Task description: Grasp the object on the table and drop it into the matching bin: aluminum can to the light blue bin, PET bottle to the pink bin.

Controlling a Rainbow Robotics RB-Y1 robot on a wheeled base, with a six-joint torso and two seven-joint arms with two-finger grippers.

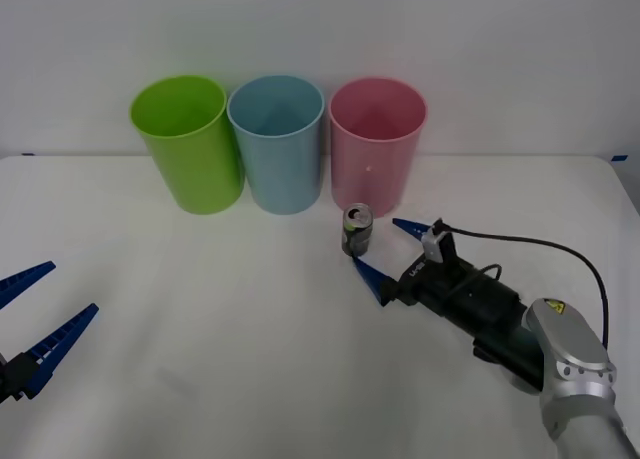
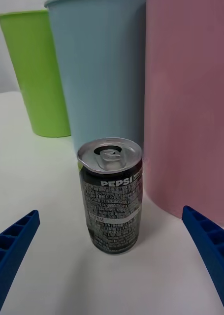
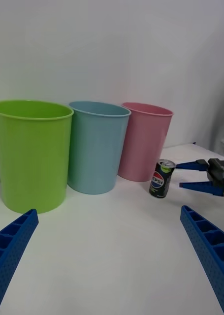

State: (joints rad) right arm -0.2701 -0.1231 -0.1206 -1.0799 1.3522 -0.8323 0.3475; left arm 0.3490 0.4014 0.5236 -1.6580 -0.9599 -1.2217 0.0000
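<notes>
White table (image 1: 200,339) carries lime green bin (image 1: 187,141), light blue bin (image 1: 277,142) and pink bin (image 1: 377,144), all showing bare insides. Aluminum can (image 1: 357,230) stands upright, tab up, at pink's 6 o'clock. Right gripper (image 1: 388,249) gapes wide, empty, just short of it; left gripper (image 1: 35,314) idles agape at 8 o'clock.

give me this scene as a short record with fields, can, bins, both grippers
can: Pepsi aluminum can, upright on the white table, just in front of the pink bin
bins: lime green bin, light blue bin, pink bin, in a row at the back
right gripper: open, fingers just short of the can, not touching
left gripper: open, idle at the table's left edge
</notes>
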